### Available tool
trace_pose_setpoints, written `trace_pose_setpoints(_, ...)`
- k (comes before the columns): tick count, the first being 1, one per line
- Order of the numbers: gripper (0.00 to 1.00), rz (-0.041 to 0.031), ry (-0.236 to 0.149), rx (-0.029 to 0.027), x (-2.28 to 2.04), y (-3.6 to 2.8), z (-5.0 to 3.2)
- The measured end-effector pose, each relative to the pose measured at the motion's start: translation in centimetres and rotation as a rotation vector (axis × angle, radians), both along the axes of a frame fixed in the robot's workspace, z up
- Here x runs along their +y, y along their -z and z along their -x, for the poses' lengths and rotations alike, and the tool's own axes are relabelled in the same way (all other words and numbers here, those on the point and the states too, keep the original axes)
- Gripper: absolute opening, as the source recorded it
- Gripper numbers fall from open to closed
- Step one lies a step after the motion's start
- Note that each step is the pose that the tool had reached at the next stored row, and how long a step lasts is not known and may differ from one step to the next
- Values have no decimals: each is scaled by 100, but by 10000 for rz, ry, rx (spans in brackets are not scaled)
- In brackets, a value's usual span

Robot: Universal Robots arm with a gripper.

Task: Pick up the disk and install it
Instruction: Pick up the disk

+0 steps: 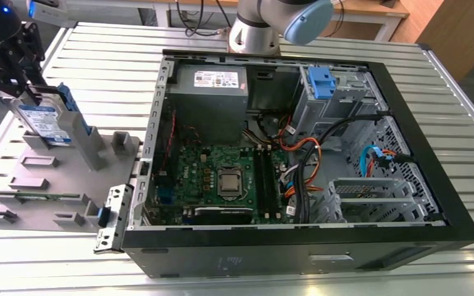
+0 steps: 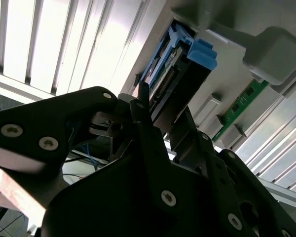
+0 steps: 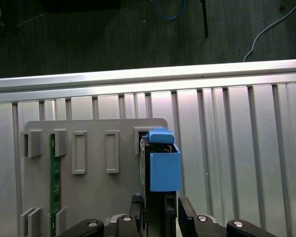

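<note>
Grasping is the step in hand: the pincer [image 1: 29, 92] straddles the disk [image 1: 44, 123], which stands upright in the grey rack [image 1: 56, 185] beside the open computer [image 1: 303, 253]. Whether it is pinching, I cannot tell. Freeing the disk likely calls for a straight pull.

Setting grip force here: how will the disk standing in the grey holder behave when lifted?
The disk is a flat metal slab, so likely rigid and heavy for its size. The blue plastic bracket may flex slightly. Standing on edge in the grey holder, it would probably tip if left unsupported once freed.
</note>
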State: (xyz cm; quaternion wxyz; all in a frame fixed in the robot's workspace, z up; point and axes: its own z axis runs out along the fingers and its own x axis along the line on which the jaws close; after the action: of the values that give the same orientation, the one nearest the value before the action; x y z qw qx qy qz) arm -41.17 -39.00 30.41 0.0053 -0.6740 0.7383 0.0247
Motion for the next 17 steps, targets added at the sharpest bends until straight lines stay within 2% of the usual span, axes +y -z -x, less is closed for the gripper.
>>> trace_pose_setpoints(8,42,-8,1,1,9,0,-1)
trace_pose_setpoints(17,42,-8,1,2,-13,0,0)
